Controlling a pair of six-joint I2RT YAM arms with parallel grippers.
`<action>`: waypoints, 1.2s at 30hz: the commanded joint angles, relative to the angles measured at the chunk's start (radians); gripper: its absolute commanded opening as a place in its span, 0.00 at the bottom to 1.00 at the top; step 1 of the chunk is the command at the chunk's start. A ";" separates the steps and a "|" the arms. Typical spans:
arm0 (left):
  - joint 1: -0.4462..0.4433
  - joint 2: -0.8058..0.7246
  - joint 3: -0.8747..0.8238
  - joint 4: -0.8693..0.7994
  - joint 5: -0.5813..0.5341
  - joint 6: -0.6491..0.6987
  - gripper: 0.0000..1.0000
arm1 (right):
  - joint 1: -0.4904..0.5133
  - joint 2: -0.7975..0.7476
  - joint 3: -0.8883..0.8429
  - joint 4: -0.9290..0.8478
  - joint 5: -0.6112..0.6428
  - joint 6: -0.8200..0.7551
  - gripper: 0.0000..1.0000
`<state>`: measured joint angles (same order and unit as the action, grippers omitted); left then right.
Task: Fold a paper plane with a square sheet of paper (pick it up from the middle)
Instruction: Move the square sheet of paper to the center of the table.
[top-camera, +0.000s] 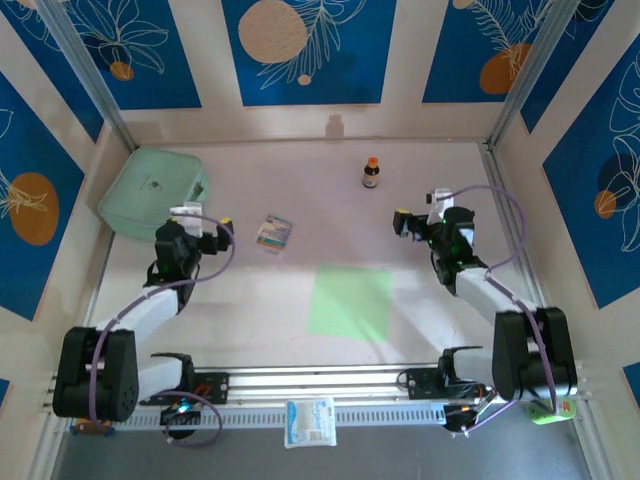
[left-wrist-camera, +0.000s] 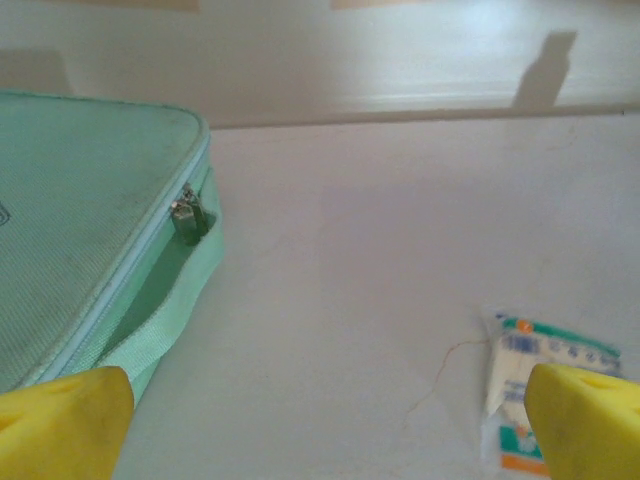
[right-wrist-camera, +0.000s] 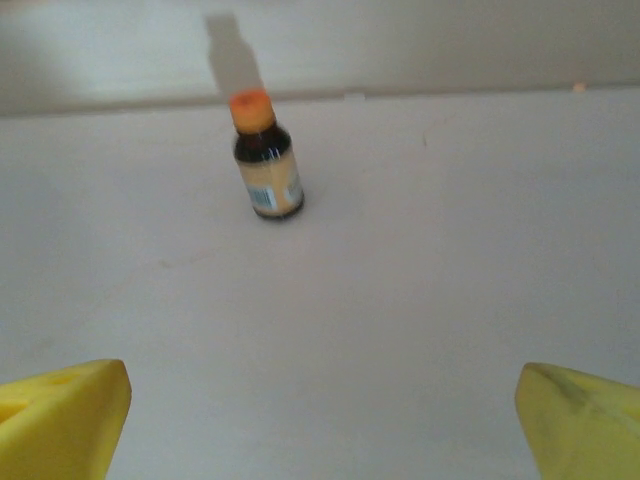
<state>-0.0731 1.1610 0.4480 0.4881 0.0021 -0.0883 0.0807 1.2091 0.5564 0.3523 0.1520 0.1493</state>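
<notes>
No fold is made yet: the square sheet of paper lies flat and untouched, while my left gripper and right gripper stand spread wide, empty.

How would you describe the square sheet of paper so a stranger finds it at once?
Look at the table, near the middle of its front edge. There the square sheet of paper lies flat. It is plain pale lime green, unlike the smaller striped packet and the bulkier mint-green case farther back.
</notes>
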 joint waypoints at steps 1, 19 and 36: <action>0.006 -0.061 0.107 -0.290 -0.092 -0.222 1.00 | 0.013 -0.105 0.109 -0.404 0.052 0.208 0.99; -0.049 -0.174 0.082 -0.481 0.471 -0.699 1.00 | 0.225 -0.229 -0.003 -0.658 -0.414 0.716 0.94; -0.366 -0.166 0.210 -0.772 0.195 -0.500 1.00 | 0.393 0.017 -0.021 -0.609 -0.354 0.843 0.76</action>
<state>-0.4335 1.0222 0.6243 -0.2035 0.2764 -0.6445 0.4694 1.2045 0.5350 -0.2737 -0.1986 0.9714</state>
